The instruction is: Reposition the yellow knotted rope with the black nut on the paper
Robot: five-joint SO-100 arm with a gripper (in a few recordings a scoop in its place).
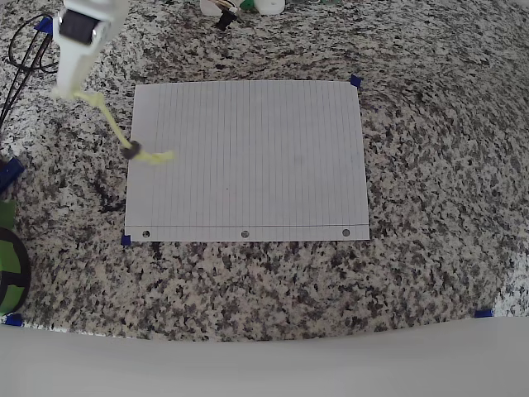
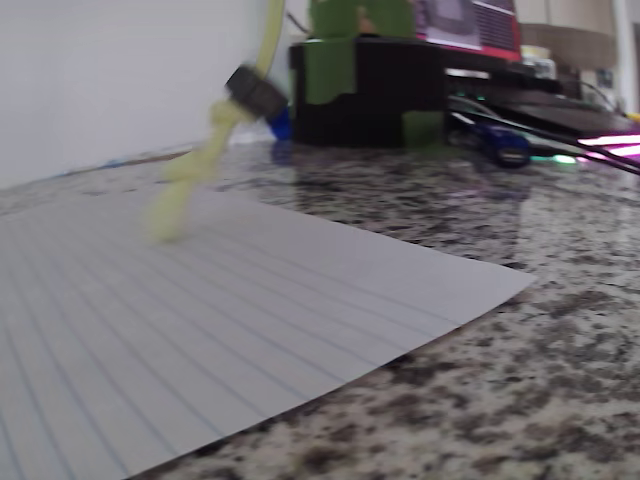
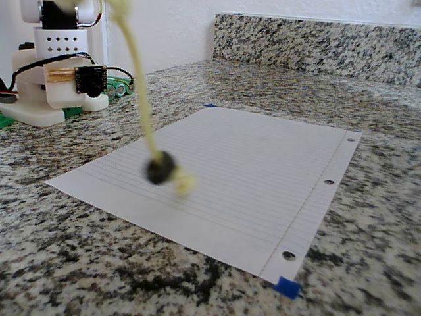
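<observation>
- Overhead view: the gripper (image 1: 73,83) is pinching the yellow knotted rope (image 1: 111,121) and dangling the black nut (image 1: 131,150) at the paper (image 1: 248,157)'s left edge.
- Wrist view: the nut (image 2: 255,94) is blurring, apparently swinging; it could be landing off-sheet.
- Fixed view: the rope's tail (image 3: 184,182) is hanging just over the paper (image 3: 263,171); dragging might be shifting the sheet.

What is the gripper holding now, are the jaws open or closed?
Gripper: closed on the yellow knotted rope, which hangs with the black nut above the paper.

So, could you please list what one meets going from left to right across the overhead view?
Black cables → gripper → yellow knotted rope → black nut → paper → bare granite countertop.
</observation>
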